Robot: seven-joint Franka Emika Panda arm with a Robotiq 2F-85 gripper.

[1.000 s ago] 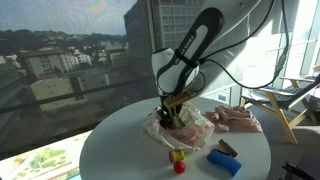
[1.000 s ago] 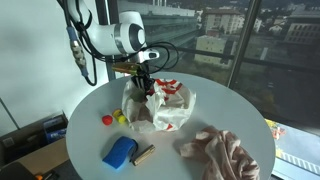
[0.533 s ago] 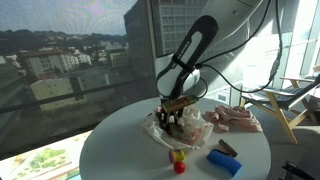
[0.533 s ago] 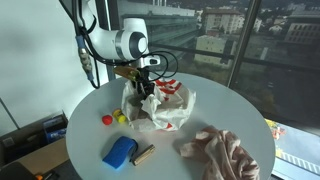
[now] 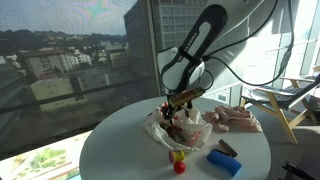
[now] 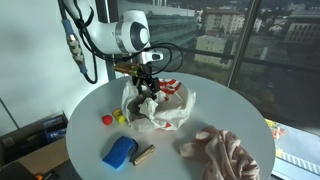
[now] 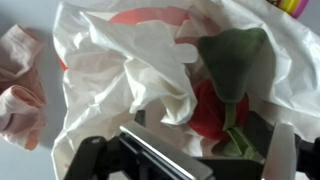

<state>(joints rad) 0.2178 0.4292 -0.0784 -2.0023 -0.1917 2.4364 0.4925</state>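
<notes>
Bag (image 5: 158, 134) lies crumpled mid-table (image 5: 112, 148), mouth gaping up, so green item (image 7: 236, 58) & red item (image 7: 212, 112) show inside. Gripper (image 5: 180, 107) hangs just above the opening, fingers spread wide, holding nothing.

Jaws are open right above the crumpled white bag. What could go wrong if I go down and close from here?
1. The open gripper hangs over loose folds of the crumpled white plastic bag. Closing may pinch plastic rather than the dark green soft item or the red item inside, and lift the whole bag.
2. A dragged bag could push the small red and yellow pieces beside it toward the edge of the round white table.
</notes>
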